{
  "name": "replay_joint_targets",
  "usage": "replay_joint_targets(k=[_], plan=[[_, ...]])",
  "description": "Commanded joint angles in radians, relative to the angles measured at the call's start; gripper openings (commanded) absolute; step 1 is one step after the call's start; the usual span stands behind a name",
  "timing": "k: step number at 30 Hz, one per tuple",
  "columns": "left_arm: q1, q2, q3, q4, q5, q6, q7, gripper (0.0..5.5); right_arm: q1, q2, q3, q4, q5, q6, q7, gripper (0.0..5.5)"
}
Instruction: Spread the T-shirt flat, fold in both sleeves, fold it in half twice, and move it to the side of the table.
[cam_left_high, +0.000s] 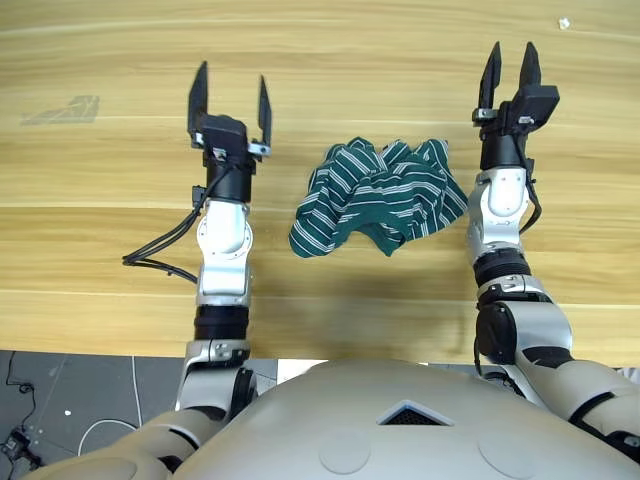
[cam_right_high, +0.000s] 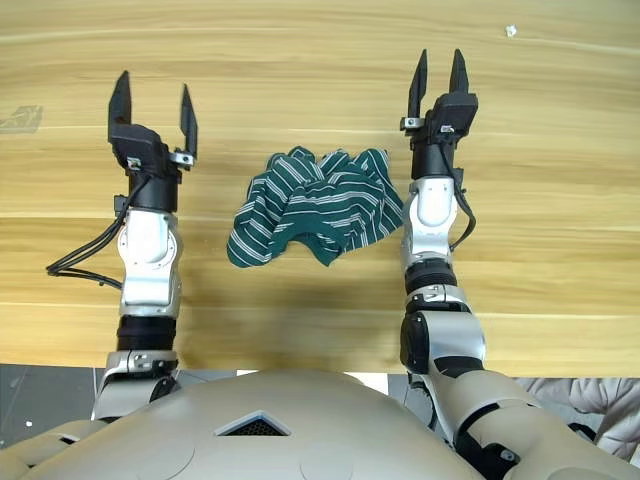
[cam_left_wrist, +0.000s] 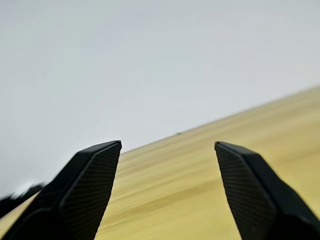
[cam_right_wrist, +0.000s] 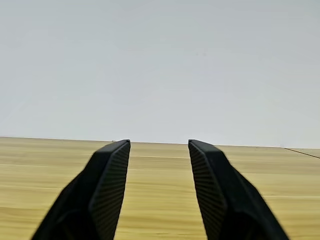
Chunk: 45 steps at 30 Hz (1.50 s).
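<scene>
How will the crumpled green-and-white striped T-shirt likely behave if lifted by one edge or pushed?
The green-and-white striped T-shirt lies in soft bunched folds on the wooden table, so it is probably floppy and would drape when lifted. Pushed, it would likely bunch further rather than slide whole.

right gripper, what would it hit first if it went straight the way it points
Nothing, it seems: the right gripper points across bare table, the T-shirt beside its arm; its height is unclear.

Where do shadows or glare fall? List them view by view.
Left eye view: soft shadow under the T-shirt on the table, no glare. Left wrist view: left claw dark against a pale even backdrop. Right wrist view: right claw likewise.
</scene>
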Motion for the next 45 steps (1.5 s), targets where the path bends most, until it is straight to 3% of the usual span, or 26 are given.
replay_joint_targets(k=[1,4,7,14,19,35,45], plan=[[0.300,0.196,0.022,-0.290,0.005,0.076,-0.199,3.49,0.029,0.018,0.010,-0.073,-0.006,0.024,-0.018,2.17],[0.559,0.315,-0.012,-0.468,0.008,0.038,-0.321,3.49,0.050,0.027,0.018,-0.135,-0.010,0.053,-0.026,2.17],[0.663,0.336,-0.080,-0.502,0.023,0.016,-0.356,3.49,0.058,0.036,0.028,-0.168,-0.012,0.079,-0.029,2.17],[0.551,0.208,-0.210,-0.327,0.258,0.004,-0.187,3.49,0.049,0.045,0.043,-0.171,-0.011,0.105,-0.024,2.17],[0.489,0.174,-0.229,-0.255,0.505,0.010,-0.008,3.49,0.043,0.045,0.047,-0.159,-0.012,0.105,-0.025,2.17],[0.402,0.187,-0.290,-0.111,0.594,0.086,0.039,3.49,0.023,0.052,0.060,-0.120,-0.015,0.091,-0.023,2.17],[0.384,0.192,-0.334,-0.067,0.614,0.098,0.070,2.01,0.022,0.049,0.064,-0.116,-0.019,0.085,-0.022,2.11]])
